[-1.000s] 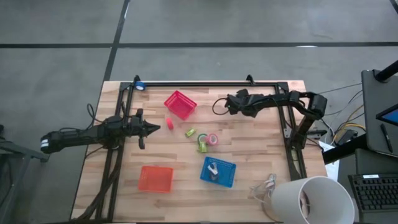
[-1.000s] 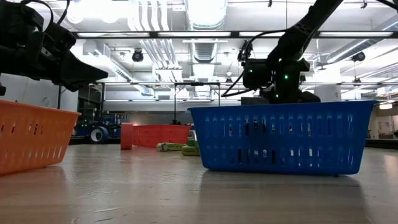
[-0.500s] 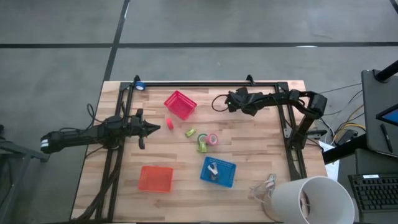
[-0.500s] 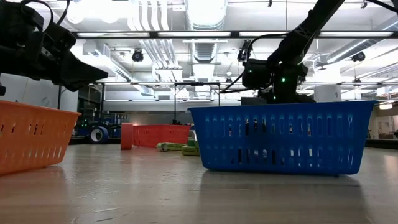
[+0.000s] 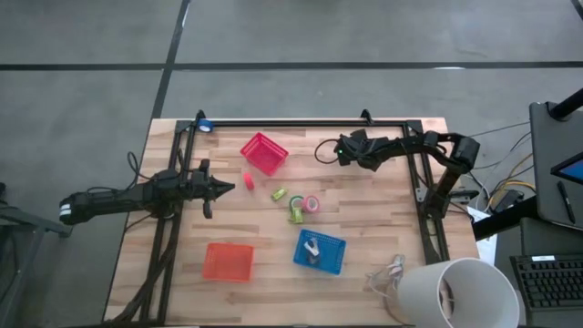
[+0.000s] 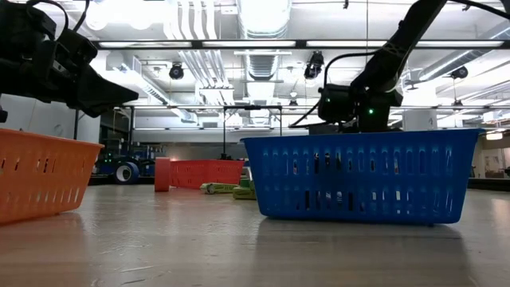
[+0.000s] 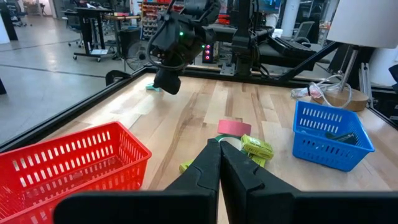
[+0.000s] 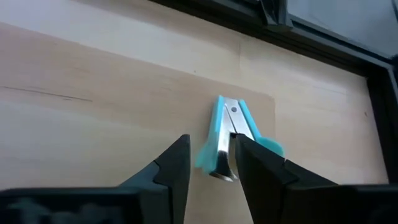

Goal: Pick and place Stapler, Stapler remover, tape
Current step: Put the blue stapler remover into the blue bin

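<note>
My right gripper (image 8: pixel 208 163) hangs open over the teal staple remover (image 8: pixel 228 134) — it lies slightly off-centre between the fingers, so closing could knock it aside; left gripper (image 7: pixel 219 163) waits closed.

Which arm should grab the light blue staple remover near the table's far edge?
Right, probably. The right gripper hovers open directly over the light blue staple remover, fingers straddling it. The left gripper is shut, off by the red basket.
</note>
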`<state>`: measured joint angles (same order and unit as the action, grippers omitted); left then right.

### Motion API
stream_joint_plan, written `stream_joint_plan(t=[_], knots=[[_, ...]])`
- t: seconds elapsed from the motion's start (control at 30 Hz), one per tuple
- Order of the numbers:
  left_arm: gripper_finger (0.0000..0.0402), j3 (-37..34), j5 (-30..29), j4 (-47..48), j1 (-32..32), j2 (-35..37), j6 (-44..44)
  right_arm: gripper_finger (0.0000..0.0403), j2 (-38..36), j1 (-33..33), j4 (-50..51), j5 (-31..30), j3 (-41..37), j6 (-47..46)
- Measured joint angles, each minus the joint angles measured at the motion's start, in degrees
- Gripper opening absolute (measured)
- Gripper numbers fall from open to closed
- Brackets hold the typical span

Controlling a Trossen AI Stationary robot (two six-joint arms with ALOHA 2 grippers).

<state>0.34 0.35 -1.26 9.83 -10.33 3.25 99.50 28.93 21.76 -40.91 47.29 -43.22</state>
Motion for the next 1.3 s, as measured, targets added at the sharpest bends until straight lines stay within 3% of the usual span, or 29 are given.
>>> stream_joint_plan(t=[0.53, 0.8, 1.1, 1.3], knots=[[0.0010, 0.0, 0.0, 0.0, 0.0, 0.0, 0.0, 0.0012, 0.0, 0.2, -1.3, 0.4, -0.5, 4.3], [0.0010, 0.0, 0.0, 0.0, 0.0, 0.0, 0.0, 0.0009, 0.0, -1.5, -1.1, 0.5, -0.3, 6.8], [0.0010, 0.0, 0.0, 0.0, 0.0, 0.0, 0.0, 0.0008, -1.7, -9.0, -0.8, 0.8, 1.1, 7.5], [0.0010, 0.0, 0.0, 0.0, 0.0, 0.0, 0.0, 0.0008, -7.0, -15.2, -0.5, 3.4, 1.1, 7.4]])
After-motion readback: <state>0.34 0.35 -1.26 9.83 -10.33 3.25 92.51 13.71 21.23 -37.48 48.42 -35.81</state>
